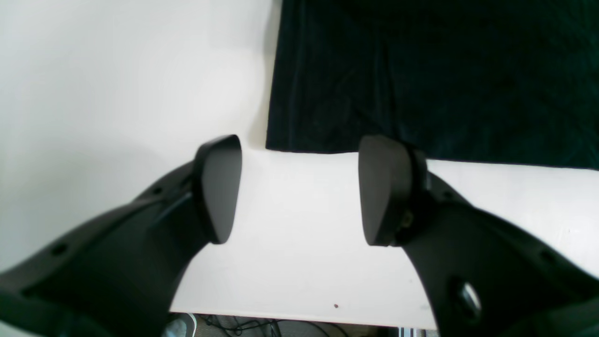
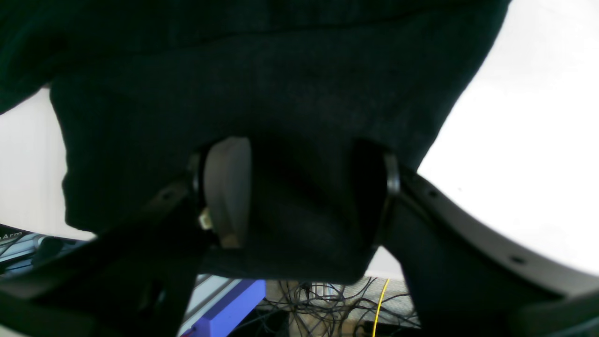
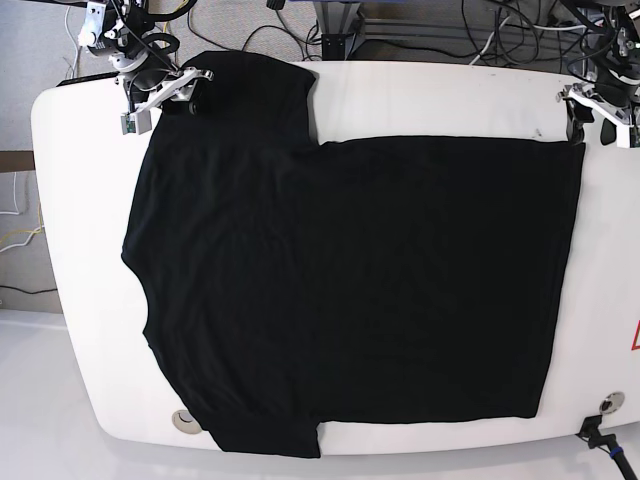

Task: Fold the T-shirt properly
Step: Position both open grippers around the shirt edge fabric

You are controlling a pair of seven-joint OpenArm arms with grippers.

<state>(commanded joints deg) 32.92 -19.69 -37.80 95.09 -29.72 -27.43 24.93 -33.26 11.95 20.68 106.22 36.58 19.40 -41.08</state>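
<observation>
The shirt lies flat across nearly the whole white table, sleeves at the base view's left, hem at its right. It looks light, soft and limp, so it would likely sag and crease wherever it is lifted; a hold on a corner or a sleeve hem, pinched through both layers, seems the safest. No print or label can be seen on the cloth.

The right gripper sits at the upper sleeve, its jaws standing apart with nothing between the pads; the black cloth lies flat beneath them. The left gripper hangs over bare table just beside the hem corner, jaws wide, holding nothing.

A red mark at the table's right edge is cut off and unreadable
</observation>
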